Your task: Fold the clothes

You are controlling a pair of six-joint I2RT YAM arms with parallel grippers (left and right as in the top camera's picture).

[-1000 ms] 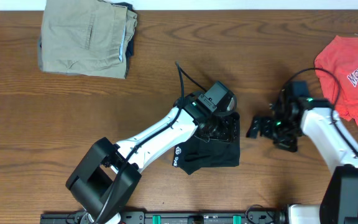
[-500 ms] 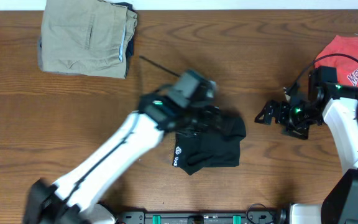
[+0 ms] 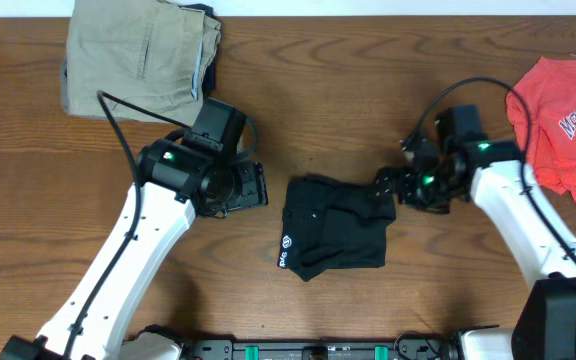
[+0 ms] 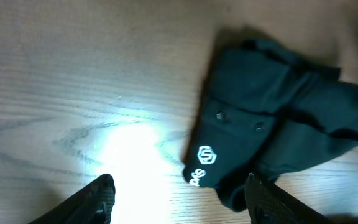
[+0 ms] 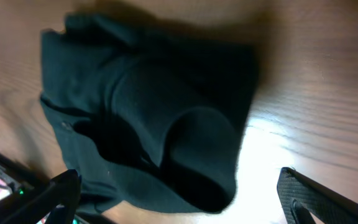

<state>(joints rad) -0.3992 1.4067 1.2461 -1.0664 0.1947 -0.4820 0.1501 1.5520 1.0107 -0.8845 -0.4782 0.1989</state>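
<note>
- Shirt [image 3: 333,235]: soft, limp, light; loose flap just ahead of right hand [image 3: 389,186].
- Right hand wide open, empty; best pinch flap's edge.
- Left hand [image 3: 251,187] open, empty, beside shirt.

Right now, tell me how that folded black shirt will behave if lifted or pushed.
Probably floppy: the black shirt lies in soft, rumpled folds, so lifted by one edge it would likely sag open. Pushed, it may bunch rather than slide whole, since its top layers bulge loosely. Lying flat, it should not roll.
</note>
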